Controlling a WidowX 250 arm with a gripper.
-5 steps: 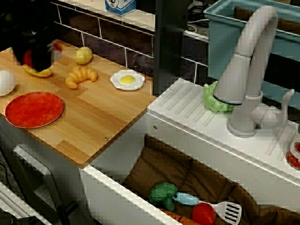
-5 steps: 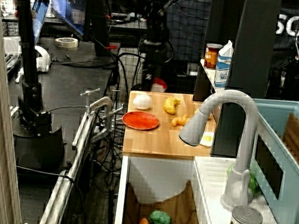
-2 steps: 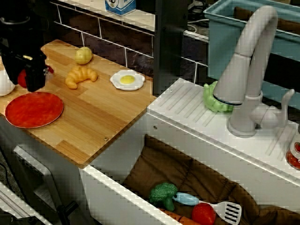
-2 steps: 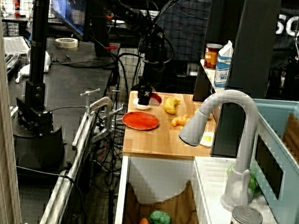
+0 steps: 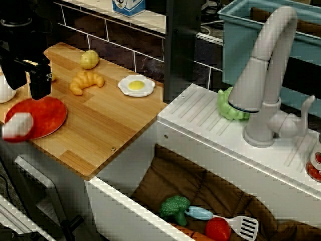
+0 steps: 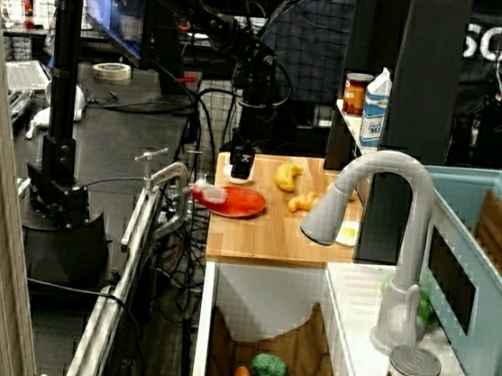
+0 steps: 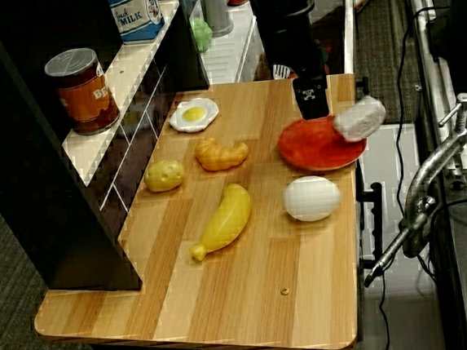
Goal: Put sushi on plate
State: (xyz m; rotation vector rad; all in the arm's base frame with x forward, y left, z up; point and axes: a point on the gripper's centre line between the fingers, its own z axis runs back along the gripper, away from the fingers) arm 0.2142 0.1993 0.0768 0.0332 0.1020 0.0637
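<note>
We see the sushi (image 5: 17,125) only as a motion-blurred pale and red smear below the jaws, at the plate's (image 5: 50,113) outer rim; whether it rests on the plate we cannot tell. The gripper (image 5: 26,75) is dark against the lighter counter, its jaw gap unreadable. The egg (image 5: 5,90) beside the jaws is partly hidden by them.

So the sushi (image 7: 360,118) looks blurry here, a small rounded oblong showing mostly white with a bit of red, tilted over the outer edge of the plate (image 7: 317,145). Plate's a flat round red-orange disc lying on the wooden counter, right by its edge.
</note>
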